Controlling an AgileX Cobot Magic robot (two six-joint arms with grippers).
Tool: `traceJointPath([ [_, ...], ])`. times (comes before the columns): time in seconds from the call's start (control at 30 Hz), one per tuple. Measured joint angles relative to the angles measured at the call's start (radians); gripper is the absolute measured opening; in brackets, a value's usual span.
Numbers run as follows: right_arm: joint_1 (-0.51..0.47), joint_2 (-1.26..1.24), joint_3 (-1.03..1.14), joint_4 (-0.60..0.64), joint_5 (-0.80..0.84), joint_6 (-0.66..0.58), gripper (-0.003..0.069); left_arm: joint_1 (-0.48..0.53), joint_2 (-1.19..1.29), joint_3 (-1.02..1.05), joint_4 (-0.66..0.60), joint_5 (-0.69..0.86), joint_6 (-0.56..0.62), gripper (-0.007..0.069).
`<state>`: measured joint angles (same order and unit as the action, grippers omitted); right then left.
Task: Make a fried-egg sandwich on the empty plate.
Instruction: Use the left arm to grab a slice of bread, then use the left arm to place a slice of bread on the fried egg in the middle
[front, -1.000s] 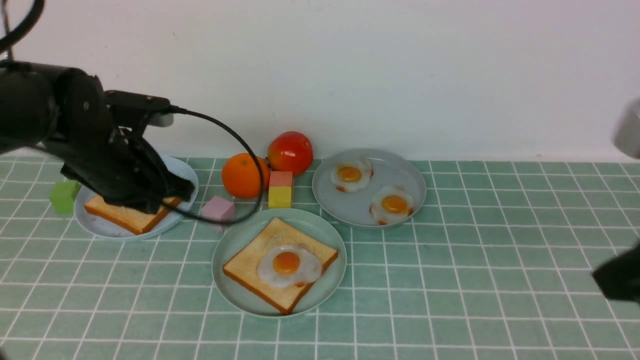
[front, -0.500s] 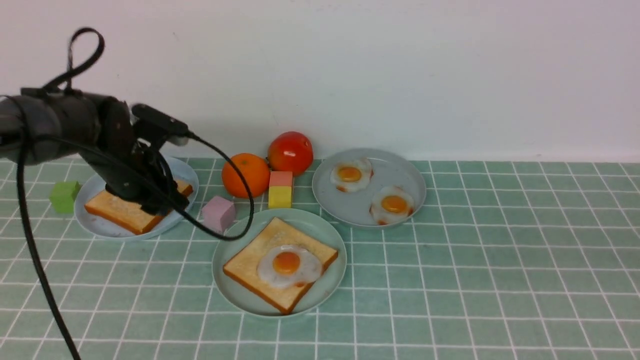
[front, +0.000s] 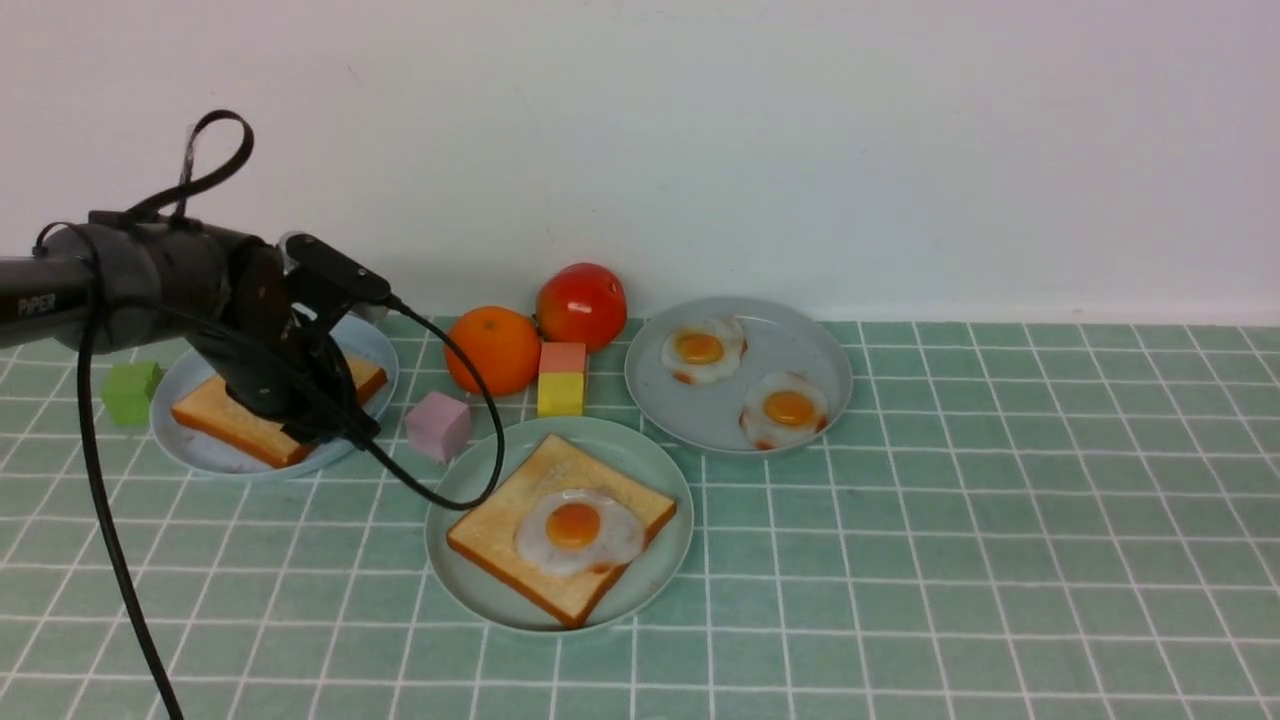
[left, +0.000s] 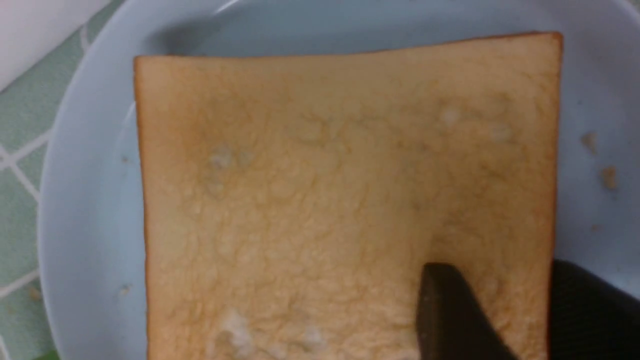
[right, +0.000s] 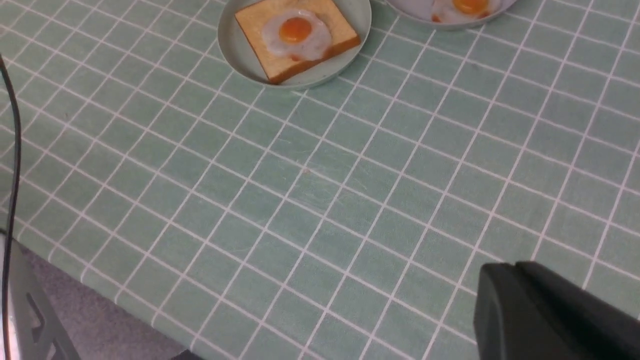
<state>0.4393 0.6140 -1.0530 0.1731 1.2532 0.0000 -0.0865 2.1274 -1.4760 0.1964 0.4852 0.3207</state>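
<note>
Square, porous golden toast; its three-o'clock edge lies between the fingers of my left gripper. Pinched or not, I can't tell.

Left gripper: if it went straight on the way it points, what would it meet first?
The toast slice on the light-blue plate: the left gripper straddles its edge, though contact is unclear.

The pale mint-green plate is round with a low rim. A square golden-brown toast slice lies flat on it, corner forward, topped by a white fried egg with an orange yolk. The second toast slice lies flat on a light-blue plate, left of the mint-green plate and farther back.
</note>
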Motion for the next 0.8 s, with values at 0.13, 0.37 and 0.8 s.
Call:
traceJointPath([
  [0.13,0.000,-0.002,0.000,0.016,0.014,0.000,0.0035,-0.004,0.004,-0.001,0.025,0.002,-0.010,0.0176],
  [0.37,0.000,-0.002,0.000,0.027,0.014,0.000,0.0043,-0.004,-0.014,0.000,0.028,0.019,-0.033,0.0174],
  [0.8,0.000,-0.002,0.000,0.029,0.014,0.000,0.0055,-0.006,-0.224,0.010,-0.023,0.124,-0.034,0.0087],
])
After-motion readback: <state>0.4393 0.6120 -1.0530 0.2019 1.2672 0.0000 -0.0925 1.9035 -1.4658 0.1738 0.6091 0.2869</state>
